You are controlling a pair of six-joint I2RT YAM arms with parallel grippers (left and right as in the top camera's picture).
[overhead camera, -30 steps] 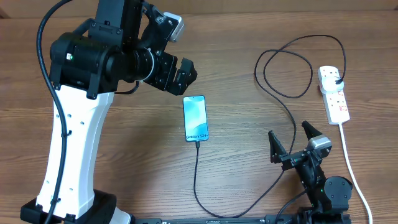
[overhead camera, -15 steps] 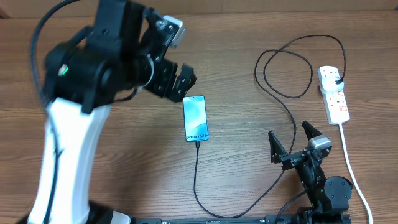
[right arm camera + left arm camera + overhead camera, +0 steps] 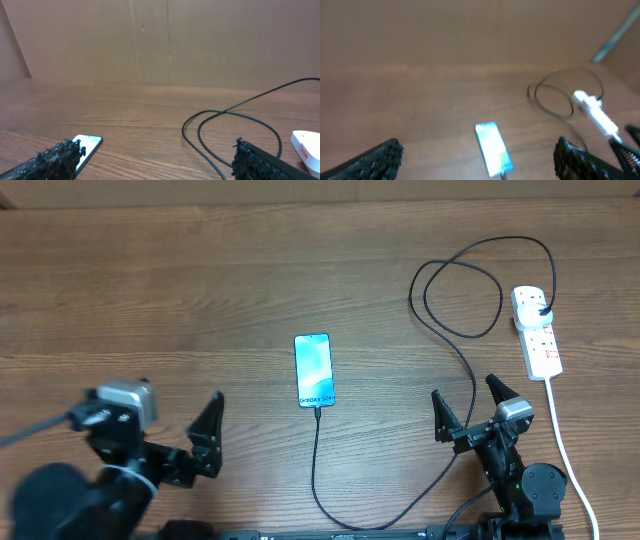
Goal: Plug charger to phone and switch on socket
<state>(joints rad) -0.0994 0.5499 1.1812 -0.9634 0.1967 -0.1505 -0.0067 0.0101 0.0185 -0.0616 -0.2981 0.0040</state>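
While the phone (image 3: pixel 313 370) lies flat and face up near the middle of the counter (image 3: pixel 150 300), its light blue screen is lit and its short edges face toward and away from the robot. At its near edge the charger (image 3: pixel 314 455) meets it, the small connector tip seemingly seated there. From there the thin black cable runs toward the robot, bends to the right, climbs back across the wood in a couple of loose loops and ends in a black plug (image 3: pixel 541 304) sitting in the far end of the socket (image 3: pixel 537 332). That white strip lies at the right side of the counter, well apart from the phone, with its thick white cord (image 3: pixel 560 440) trailing toward the near edge. Its red switches are too small to read.

Near the front edge on the right, the right fingers (image 3: pixel 441 412) are spread wide and hold nothing, the cable passing just beside them. At the front left, the left fingers (image 3: pixel 380 160) are likewise spread wide and empty, well apart from the phone.
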